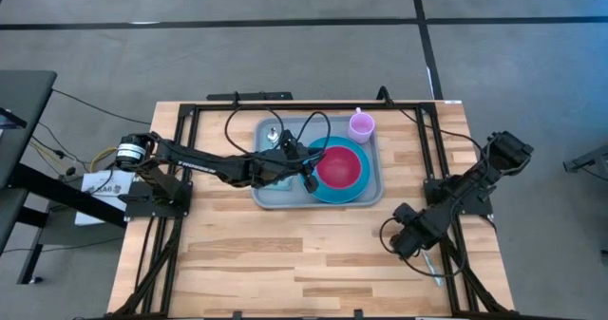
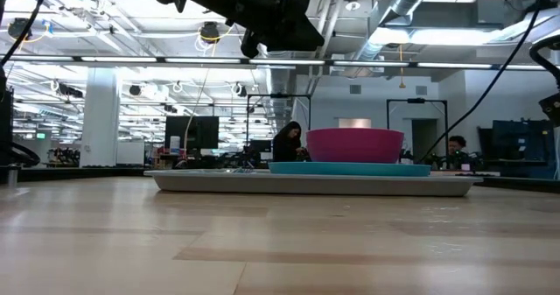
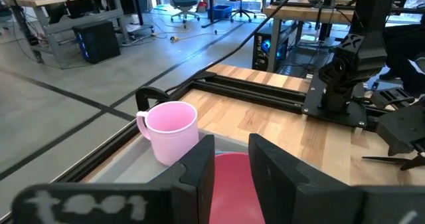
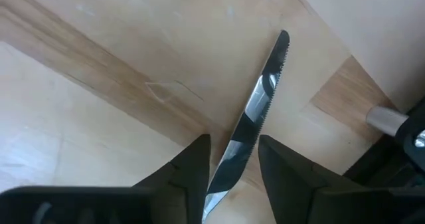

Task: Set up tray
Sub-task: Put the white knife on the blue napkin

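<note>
On the table's (image 1: 285, 263) left side, the left arm is reaching rightward from its base, its left end effector (image 1: 306, 173) hovering over the tray (image 1: 275, 195) by the left rim of the pink bowl (image 1: 340, 167). In the left wrist view its fingers (image 3: 199, 177) are standing a narrow gap apart, gripping nothing, with the bowl showing below between them. The grey-blue tray is sitting at the table's far middle, flat on the wood. On it, a blue plate (image 1: 328, 192) is carrying the pink bowl; a pink mug (image 1: 361, 125) is standing at the tray's far right corner, upright. In the low view the bowl (image 2: 354, 144) is sitting on the plate (image 2: 350, 167), the plate on the tray (image 2: 219, 181). Farther right, the right arm is angling toward the table's near right edge, the right end effector (image 1: 410, 239) pointing down at a knife (image 4: 255, 114) lying flat on the wood. Its fingers (image 4: 192, 167) are straddling the knife's handle end, one either side, a narrow gap; whether they are touching it I cannot tell. People are showing in the room beyond.
</note>
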{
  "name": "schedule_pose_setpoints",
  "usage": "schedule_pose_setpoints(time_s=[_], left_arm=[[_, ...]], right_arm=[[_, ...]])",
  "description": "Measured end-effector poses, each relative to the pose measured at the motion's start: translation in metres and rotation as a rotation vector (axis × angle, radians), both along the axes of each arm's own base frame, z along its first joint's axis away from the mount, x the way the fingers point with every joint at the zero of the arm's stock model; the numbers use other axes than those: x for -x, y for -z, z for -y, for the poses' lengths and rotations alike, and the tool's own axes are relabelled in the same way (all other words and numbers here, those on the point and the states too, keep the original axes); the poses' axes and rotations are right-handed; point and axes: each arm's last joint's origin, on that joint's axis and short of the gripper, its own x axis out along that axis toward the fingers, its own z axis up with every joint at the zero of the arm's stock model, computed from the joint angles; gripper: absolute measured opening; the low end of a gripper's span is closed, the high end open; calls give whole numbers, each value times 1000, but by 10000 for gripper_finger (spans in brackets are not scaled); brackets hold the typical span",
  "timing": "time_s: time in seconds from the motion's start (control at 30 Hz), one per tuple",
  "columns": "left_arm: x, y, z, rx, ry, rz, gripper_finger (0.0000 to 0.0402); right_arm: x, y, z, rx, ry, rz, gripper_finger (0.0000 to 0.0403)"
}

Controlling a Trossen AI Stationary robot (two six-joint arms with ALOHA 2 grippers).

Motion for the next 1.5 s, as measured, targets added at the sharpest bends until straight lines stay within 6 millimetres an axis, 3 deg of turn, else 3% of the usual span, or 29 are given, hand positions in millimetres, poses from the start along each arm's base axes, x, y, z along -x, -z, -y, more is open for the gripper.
schedule_pose_setpoints(time_s=[0.57,0.93,1.5], left_arm=[[0,0,0,-7,10,-6,83],[0,1,0,-5,10,-10,83],[0,1,0,-1,10,-10,83]], right_arm=[[-2,-3,-12,-11,5,57,5],[-45,-32,-40,-149,-92,399,1],[-46,-34,-36,-106,-103,409,12]])
